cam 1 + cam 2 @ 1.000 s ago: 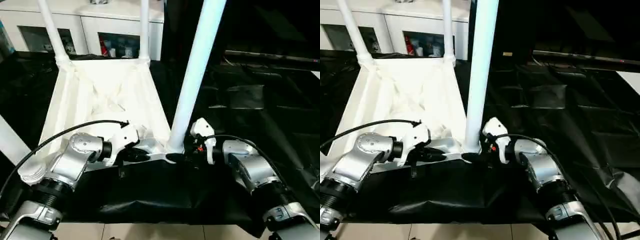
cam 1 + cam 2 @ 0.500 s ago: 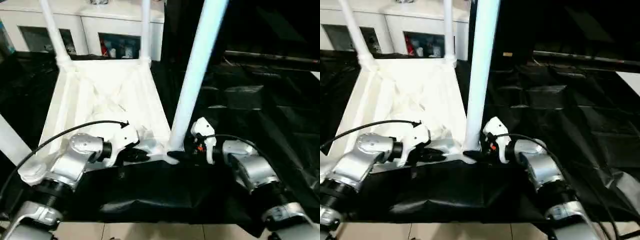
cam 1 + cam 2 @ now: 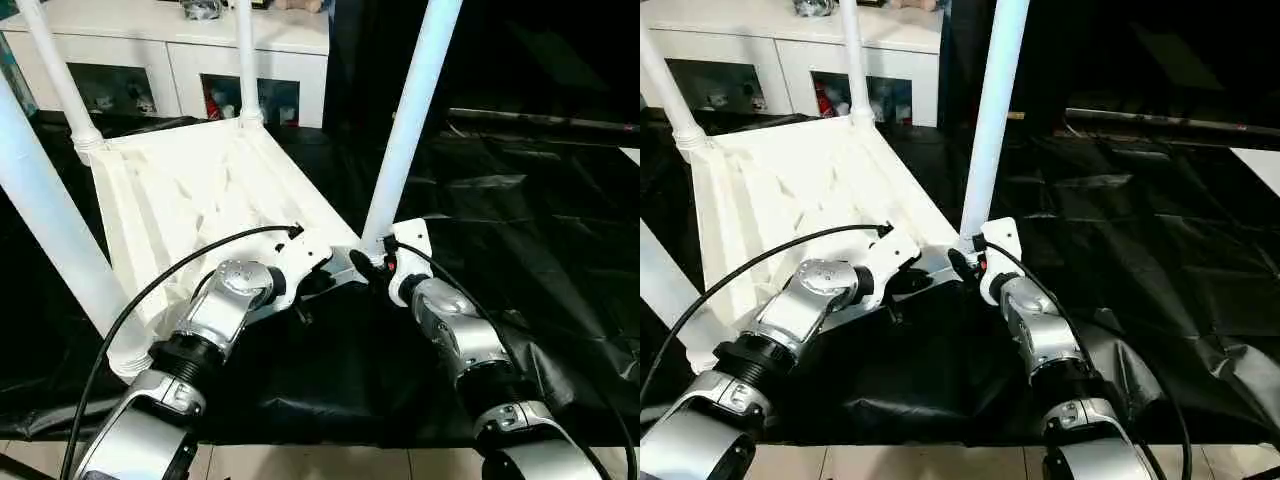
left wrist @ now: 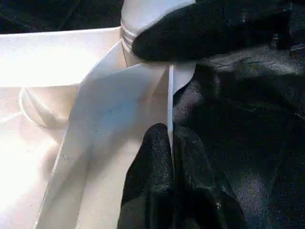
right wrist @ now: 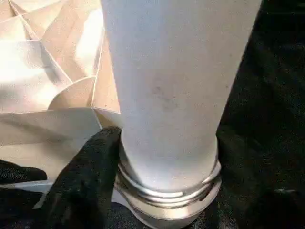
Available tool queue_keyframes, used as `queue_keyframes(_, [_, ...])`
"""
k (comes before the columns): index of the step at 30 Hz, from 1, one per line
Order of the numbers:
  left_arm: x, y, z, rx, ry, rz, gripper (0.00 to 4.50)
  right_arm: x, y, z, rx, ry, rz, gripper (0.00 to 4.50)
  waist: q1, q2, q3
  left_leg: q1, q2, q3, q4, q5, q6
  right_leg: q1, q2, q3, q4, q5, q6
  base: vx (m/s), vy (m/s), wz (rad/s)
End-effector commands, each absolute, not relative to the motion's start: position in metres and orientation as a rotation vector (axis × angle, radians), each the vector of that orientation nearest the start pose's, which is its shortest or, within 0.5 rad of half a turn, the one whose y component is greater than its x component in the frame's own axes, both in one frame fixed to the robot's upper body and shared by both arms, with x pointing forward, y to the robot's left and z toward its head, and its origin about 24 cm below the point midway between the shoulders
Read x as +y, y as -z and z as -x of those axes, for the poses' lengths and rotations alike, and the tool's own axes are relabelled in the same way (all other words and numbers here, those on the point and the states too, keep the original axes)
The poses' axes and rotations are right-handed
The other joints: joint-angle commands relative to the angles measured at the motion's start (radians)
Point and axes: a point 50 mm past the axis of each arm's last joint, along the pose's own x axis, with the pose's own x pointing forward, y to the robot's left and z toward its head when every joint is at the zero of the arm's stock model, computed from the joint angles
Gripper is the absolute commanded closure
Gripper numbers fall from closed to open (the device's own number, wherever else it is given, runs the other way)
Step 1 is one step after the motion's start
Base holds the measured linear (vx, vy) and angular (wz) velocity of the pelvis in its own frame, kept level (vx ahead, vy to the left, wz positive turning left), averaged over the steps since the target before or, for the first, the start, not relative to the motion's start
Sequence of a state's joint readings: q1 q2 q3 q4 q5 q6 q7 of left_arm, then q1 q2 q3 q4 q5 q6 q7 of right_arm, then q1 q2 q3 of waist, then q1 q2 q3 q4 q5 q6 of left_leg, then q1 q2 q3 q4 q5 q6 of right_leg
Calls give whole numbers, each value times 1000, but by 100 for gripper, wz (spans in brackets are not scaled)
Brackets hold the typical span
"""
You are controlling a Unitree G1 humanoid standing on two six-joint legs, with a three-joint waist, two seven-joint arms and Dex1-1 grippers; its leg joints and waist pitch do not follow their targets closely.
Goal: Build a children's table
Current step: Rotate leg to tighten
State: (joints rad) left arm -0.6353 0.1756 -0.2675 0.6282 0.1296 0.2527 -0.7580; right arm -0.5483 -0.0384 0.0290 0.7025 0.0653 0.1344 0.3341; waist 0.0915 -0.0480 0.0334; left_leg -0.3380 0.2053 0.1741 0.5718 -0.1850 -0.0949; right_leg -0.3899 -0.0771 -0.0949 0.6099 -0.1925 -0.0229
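Observation:
The children's table [image 3: 190, 190] lies upside down on the black-covered work table, ribbed underside up, with its white legs standing in the corner sockets. My left gripper [image 3: 322, 283] is shut on the thin near rim [image 4: 169, 95] beside the near right corner. My right gripper [image 3: 368, 262] holds the base of the near right leg [image 3: 405, 140]; its black fingers [image 5: 86, 181] sit on either side of the threaded collar, just above the socket. A big near left leg [image 3: 50, 220] rises at the picture's left.
A white cabinet [image 3: 200, 60] with glass doors stands behind the work table. Wrinkled black cover [image 3: 520, 220] stretches to the right of the table. The work table's front edge and tiled floor [image 3: 300, 465] lie just below my forearms.
The view has shifted. The table has turned: its near right corner, with both grippers on it, now sits farther from me, and the near left leg has swung further into view.

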Motion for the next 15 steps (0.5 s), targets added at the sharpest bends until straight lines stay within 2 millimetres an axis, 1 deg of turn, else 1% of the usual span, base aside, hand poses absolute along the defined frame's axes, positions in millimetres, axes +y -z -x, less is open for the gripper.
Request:
queue_keyframes(1, [80, -42, -333, 397, 981, -367, 450, -80, -19, -330, 336, -597, -34, 80, -1, -4, -43, -7, 25, -7, -67, -212, 25, 40, -75, 58, -91, -328, -103, 0, 0, 0])
queue_keyframes(2, [83, -42, -334, 397, 974, -368, 450, -81, -20, -330, 334, -601, -37, 80, -1, -4, -43, -7, 25, -7, -68, -216, 25, 40, -75, 58, -92, -339, -101, 0, 0, 0])
queue_keyframes(4, [94, -43, -332, 382, 997, -375, 450, -88, -24, -328, 360, -699, -64, 72, 0, -9, -43, -9, 25, -8, -68, -215, 35, 44, -74, 57, -92, -343, -98, 0, 0, 0])
queue_keyframes(5, [97, -43, -331, 383, 998, -375, 450, -89, -24, -327, 367, -716, -69, 72, 0, -7, -44, -9, 27, -7, -68, -211, 41, 43, -75, 58, -91, -332, -100, 0, 0, 0])
queue_keyframes(6, [102, -43, -330, 369, 1019, -408, 450, -92, -26, -326, 358, -761, -44, 49, 0, -7, -42, -9, 28, -8, -69, -211, 41, 42, -75, 58, -91, -332, -102, 0, 0, 0])
queue_keyframes(8, [111, -44, -322, 363, 1097, -416, 450, -99, -31, -321, 340, -868, 8, 49, 3, -6, -45, -11, 29, -9, -67, -195, 43, 45, -77, 58, -88, -309, -103, 0, 0, 0])
queue_keyframes(9, [114, -45, -319, 356, 1123, -403, 450, -103, -34, -319, 332, -911, 31, 49, 2, -11, -46, -13, 31, -7, -66, -183, 50, 46, -77, 59, -84, -283, -110, 0, 0, 0])
queue_keyframes(10, [118, -47, -317, 347, 1138, -380, 450, -108, -37, -317, 326, -951, 51, 49, 3, -8, -47, -14, 32, -7, -65, -172, 52, 46, -78, 60, -79, -258, -120, 0, 0, 0])
queue_keyframes(11, [119, -48, -316, 344, 1139, -376, 450, -110, -38, -317, 326, -963, 56, 49, 3, -9, -48, -12, 30, -4, -62, -159, 57, 44, -74, 60, -78, -235, -131, 0, 0, 0])
queue_keyframes(12, [122, -49, -313, 340, 1172, -378, 450, -114, -40, -317, 320, -980, 74, 49, 2, -11, -48, -14, 30, -3, -62, -153, 58, 44, -73, 60, -76, -226, -136, 0, 0, 0])
queue_keyframes(13, [125, -50, -311, 338, 1197, -381, 450, -117, -42, -317, 316, -992, 88, 49, 1, -10, -48, -16, 29, -3, -62, -142, 60, 44, -72, 59, -72, -211, -145, 0, 0, 0])
queue_keyframes(14, [127, -50, -308, 342, 1221, -376, 450, -120, -43, -317, 310, -1007, 107, 49, 2, -10, -48, -14, 30, -3, -62, -142, 60, 43, -73, 58, -74, -214, -147, 0, 0, 0])
queue_keyframes(15, [130, -50, -305, 344, 1248, -372, 450, -122, -45, -317, 311, -1027, 124, 49, 1, -9, -48, -16, 30, -3, -61, -144, 61, 44, -74, 58, -74, -218, -149, 0, 0, 0])
